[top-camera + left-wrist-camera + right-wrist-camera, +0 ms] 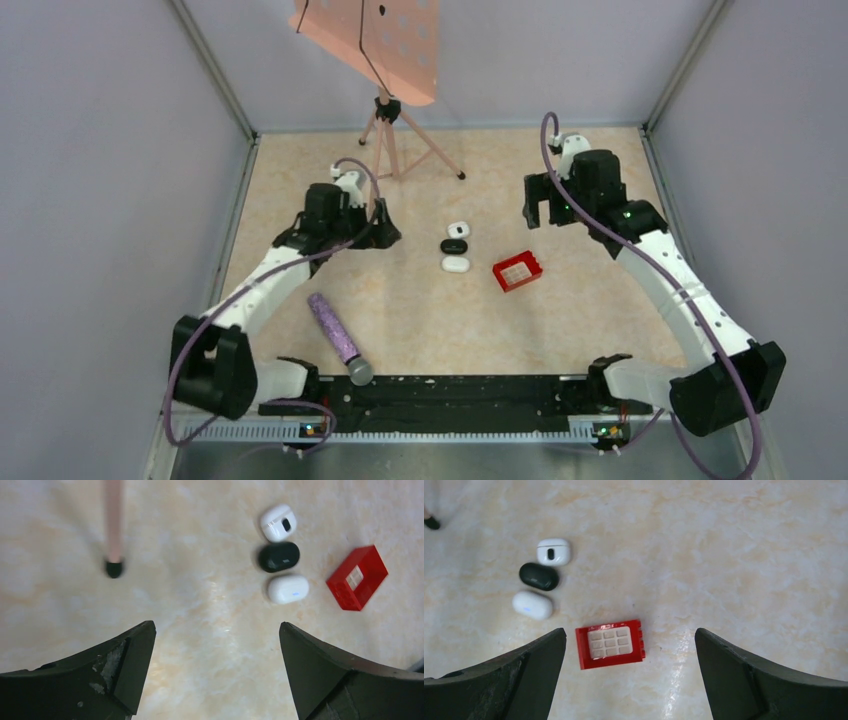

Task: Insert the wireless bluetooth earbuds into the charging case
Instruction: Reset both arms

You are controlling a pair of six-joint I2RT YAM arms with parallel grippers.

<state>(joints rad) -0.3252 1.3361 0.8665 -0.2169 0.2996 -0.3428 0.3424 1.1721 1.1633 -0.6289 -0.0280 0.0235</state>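
3 glossy pebble-shaped cases in a row on marbled table (420,320), white charging case (278,522) with dark spot at far end, black case (279,556), plain white case (288,589), 1 red square basket (372,567), left gripper (215,630) and right gripper (630,635) jaws wide apart

You'll find the charging case (459,229) (278,522) (553,552) lying flat near the middle of the table (560,330), well in from every edge. It is small, glossy white, rounded like a pebble and looks shut, with 1 dark oval spot facing up.
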